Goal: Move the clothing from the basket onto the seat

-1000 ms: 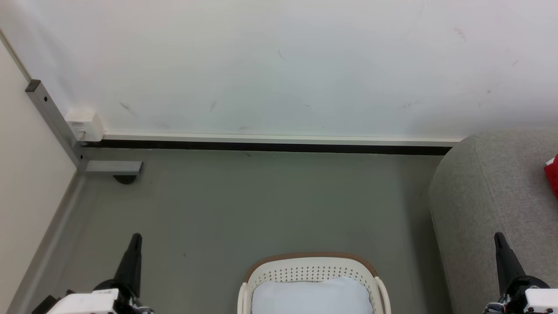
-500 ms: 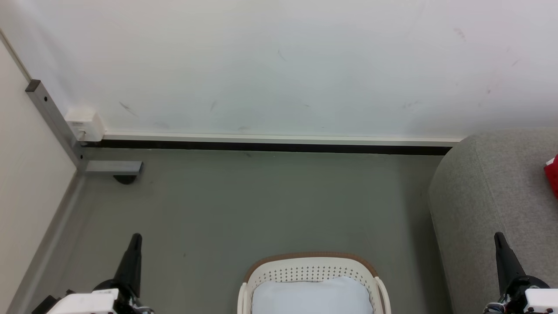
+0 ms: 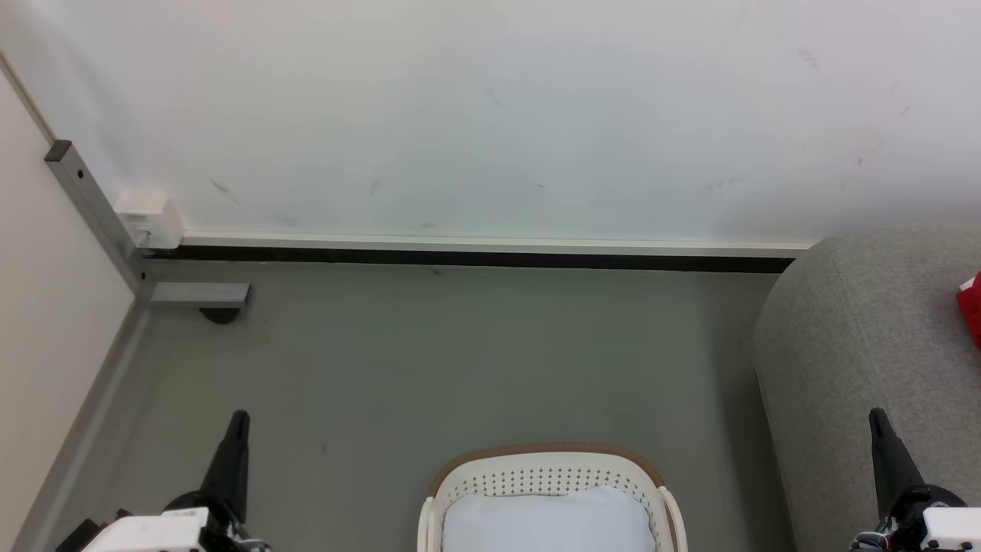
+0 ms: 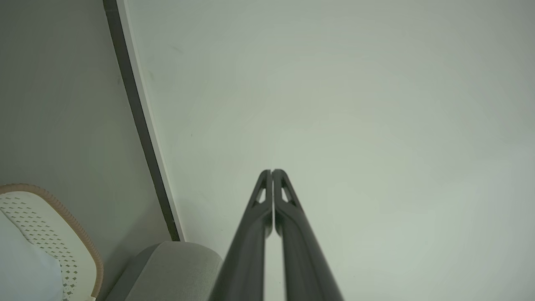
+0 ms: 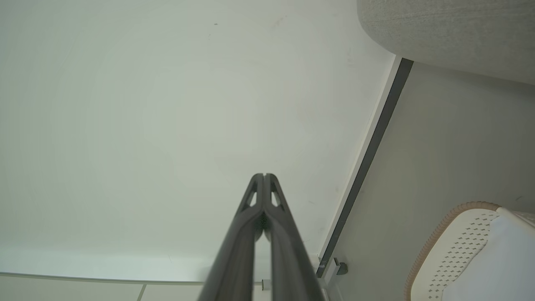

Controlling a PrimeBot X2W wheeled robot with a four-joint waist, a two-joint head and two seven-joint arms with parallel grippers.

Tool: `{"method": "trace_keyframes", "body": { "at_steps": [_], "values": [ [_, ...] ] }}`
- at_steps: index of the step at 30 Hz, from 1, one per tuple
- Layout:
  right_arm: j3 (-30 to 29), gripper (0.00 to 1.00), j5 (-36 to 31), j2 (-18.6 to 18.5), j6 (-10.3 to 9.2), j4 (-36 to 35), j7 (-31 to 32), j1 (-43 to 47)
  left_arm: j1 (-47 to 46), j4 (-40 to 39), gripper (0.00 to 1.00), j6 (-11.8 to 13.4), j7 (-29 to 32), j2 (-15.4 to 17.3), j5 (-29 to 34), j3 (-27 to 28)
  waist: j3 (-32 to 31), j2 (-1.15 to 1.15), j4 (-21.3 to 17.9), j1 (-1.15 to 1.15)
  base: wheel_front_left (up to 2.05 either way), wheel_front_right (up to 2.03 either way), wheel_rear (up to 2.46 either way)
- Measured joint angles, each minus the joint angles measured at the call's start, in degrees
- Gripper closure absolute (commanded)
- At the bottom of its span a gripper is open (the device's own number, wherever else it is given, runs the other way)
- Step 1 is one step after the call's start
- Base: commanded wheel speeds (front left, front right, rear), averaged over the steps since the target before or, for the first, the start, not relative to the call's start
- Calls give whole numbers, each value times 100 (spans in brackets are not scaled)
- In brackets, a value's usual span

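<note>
Pale padding (image 3: 548,521) is seen in the basket (image 3: 548,458) on grey floor (image 3: 460,360) beside the seat (image 3: 866,337); left pincer (image 3: 239,418) and right pincer (image 3: 875,415) are closed, empty.

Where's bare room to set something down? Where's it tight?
Bare grey floor between the black skirting strip, the cream perforated laundry basket and the light grey fabric sofa. The sofa's rounded end is bare up to the red garment at the view's right edge. Crowded: the basket, filled with pale padding.

Clothing (image 3: 973,310) mostly beyond right edge
</note>
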Motion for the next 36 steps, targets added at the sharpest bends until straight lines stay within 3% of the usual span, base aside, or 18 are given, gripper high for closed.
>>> {"method": "trace_keyframes", "body": {
  "at_steps": [36],
  "values": [
    [0,100,0,0,0,0,0,0,0,0,100,0,0,0,0,0,0,0,0,0,0,0,0]
  ]
}}
